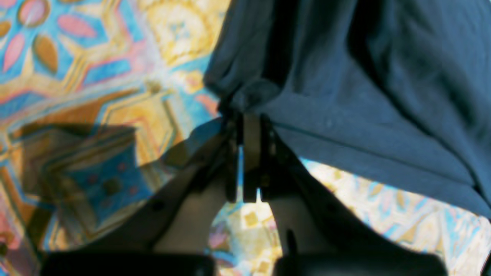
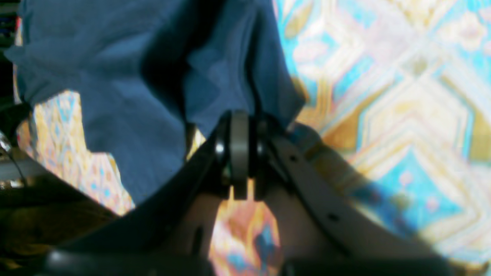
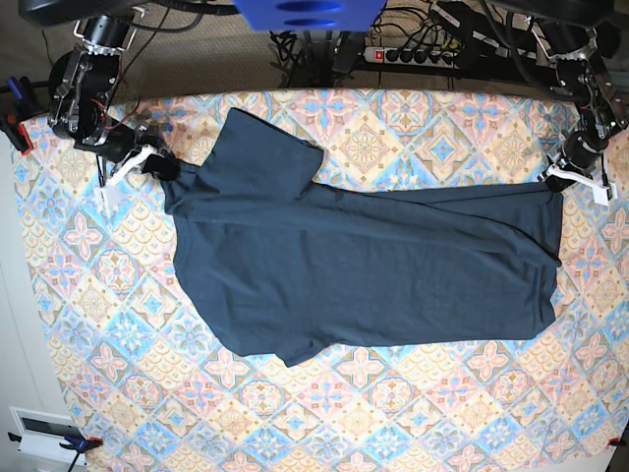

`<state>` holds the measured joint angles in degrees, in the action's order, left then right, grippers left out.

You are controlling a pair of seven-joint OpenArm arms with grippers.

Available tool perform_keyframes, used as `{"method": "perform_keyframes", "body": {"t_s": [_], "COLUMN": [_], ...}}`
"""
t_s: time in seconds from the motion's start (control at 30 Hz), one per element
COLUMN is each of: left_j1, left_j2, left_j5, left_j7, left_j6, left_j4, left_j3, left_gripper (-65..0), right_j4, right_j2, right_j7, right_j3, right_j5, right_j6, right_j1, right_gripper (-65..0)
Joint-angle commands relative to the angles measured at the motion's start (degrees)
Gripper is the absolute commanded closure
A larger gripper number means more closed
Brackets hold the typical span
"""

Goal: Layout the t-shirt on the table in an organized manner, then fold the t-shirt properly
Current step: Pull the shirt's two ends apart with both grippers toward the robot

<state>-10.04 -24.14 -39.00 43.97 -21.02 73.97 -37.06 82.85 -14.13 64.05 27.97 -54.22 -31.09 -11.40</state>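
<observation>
Dark navy short-sleeved fabric t-shirt (image 3: 364,270): spread across middle of pastel tile-patterned table (image 3: 324,423) | left gripper (image 1: 247,126): pinching its hem corner | right gripper (image 2: 239,126): pinching shoulder edge | risk: thin pinches slipping if stretched, fabric rebunching

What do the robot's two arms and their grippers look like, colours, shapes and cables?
In the base view both arms are black, skeletal metal assemblies with exposed black cables. The right gripper and left gripper each show white plastic parts near the tip. From the wrist cameras, the left gripper and right gripper have dark grey, tapering finger arms with dark screw holes, ending in flat dark pads.
</observation>
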Motion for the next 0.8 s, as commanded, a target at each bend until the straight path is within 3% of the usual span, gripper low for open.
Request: {"method": "perform_keyframes", "body": {"t_s": [0.0, 0.13, 0.37, 0.77], "left_j1": [-0.73, -4.07, -6.26, -10.57], "left_j2": [-1.49, -2.45, -2.72, -2.72], "left_j5": [-0.78, -0.78, -4.29, -5.35], "left_j7": [-0.76, -0.76, -0.84, -0.67], "left_j6": [-0.30, -0.30, -0.30, -0.30], "left_j4": [1.23, 5.10, 6.07, 10.55], "left_j3": [-0.61, -0.61, -0.88, -2.99], "left_gripper": [0.0, 0.0, 0.0, 0.0], "right_j4": [2.21, 6.69, 7.92, 8.27], "right_j2": [-1.03, -1.12, -1.12, -1.12], "right_j7": [-0.71, -0.54, 4.92, 4.83], "right_j3": [0.30, 1.26, 7.51, 7.51], "right_j5": [-1.12, -1.12, -1.12, -1.12], "right_j6": [-0.34, -0.34, -0.42, -0.42], "right_j1": [-0.43, -3.15, -3.85, -5.61], "right_gripper": [0.0, 0.0, 0.0, 0.0]}}
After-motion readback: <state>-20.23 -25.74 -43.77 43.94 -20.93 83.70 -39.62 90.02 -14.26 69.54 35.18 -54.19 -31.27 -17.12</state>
